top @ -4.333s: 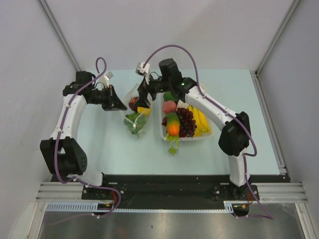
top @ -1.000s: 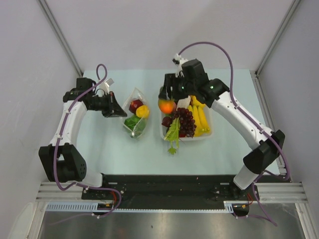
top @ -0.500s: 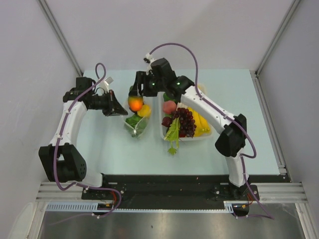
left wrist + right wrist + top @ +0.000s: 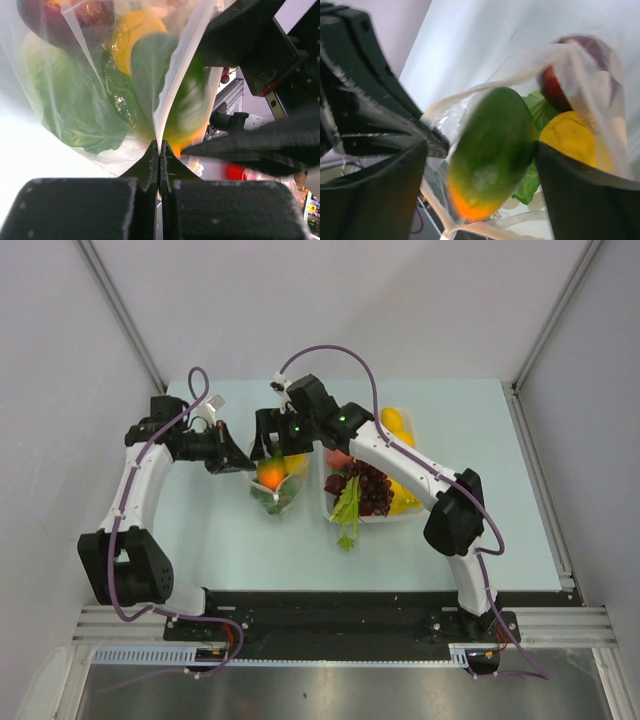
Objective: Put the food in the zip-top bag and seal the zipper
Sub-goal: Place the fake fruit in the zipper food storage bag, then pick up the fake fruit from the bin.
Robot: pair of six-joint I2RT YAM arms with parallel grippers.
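The zip-top bag (image 4: 277, 492) lies open on the table with its dotted film (image 4: 167, 95) stretched up. My left gripper (image 4: 236, 459) (image 4: 159, 146) is shut on the bag's left rim. My right gripper (image 4: 271, 440) (image 4: 480, 152) is open over the bag's mouth. A green-orange fruit (image 4: 492, 150) (image 4: 270, 476) is blurred between its spread fingers, with a gap to the left finger (image 4: 385, 195), and sits low in the opening. Inside are lettuce (image 4: 65, 95), a yellow fruit (image 4: 570, 137) and a dark red fruit (image 4: 555, 85). The zipper rim (image 4: 470, 93) gapes open.
A white tray (image 4: 325, 510) stands right of the bag with purple grapes (image 4: 368, 485), bananas (image 4: 405, 496), a pink fruit (image 4: 338, 457), a yellow fruit (image 4: 393, 420) and a leafy celery stalk (image 4: 347, 508) hanging over the front rim.
My right arm carried the green-orange fruit left from the tray to the bag's mouth and opened. The fruit now sits lower, in the bag's opening. My left gripper has kept its hold.
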